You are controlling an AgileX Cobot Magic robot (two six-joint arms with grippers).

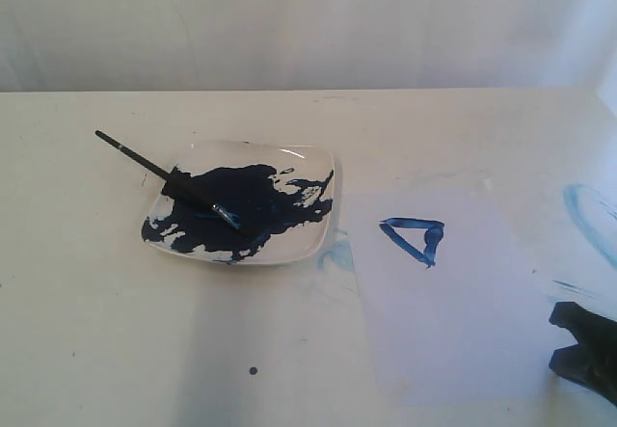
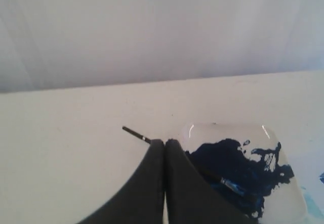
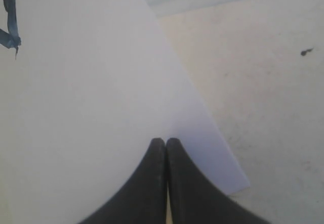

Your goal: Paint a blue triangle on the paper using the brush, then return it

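Observation:
The brush (image 1: 164, 175) lies across the glossy white dish (image 1: 318, 172), its black handle sticking out past the rim and its blue tip in the navy paint. The blue triangle (image 1: 415, 237) is painted near the top of the paper (image 1: 453, 331). My right gripper (image 1: 576, 342) sits at the paper's lower right corner, shut and empty; its wrist view shows the closed gripper (image 3: 165, 141) over the paper (image 3: 91, 82) and a corner of the triangle (image 3: 10, 27). My left gripper (image 2: 165, 142) is shut and empty, well back from the dish (image 2: 202, 132), hiding the middle of the brush (image 2: 134, 132).
A big navy paint blotch (image 1: 251, 200) covers most of the dish. Pale light-blue smears mark the tabletop at the right (image 1: 588, 215) and beside the dish (image 1: 337, 253). A dark speck (image 1: 254, 370) lies near the front. A white wall stands behind the table.

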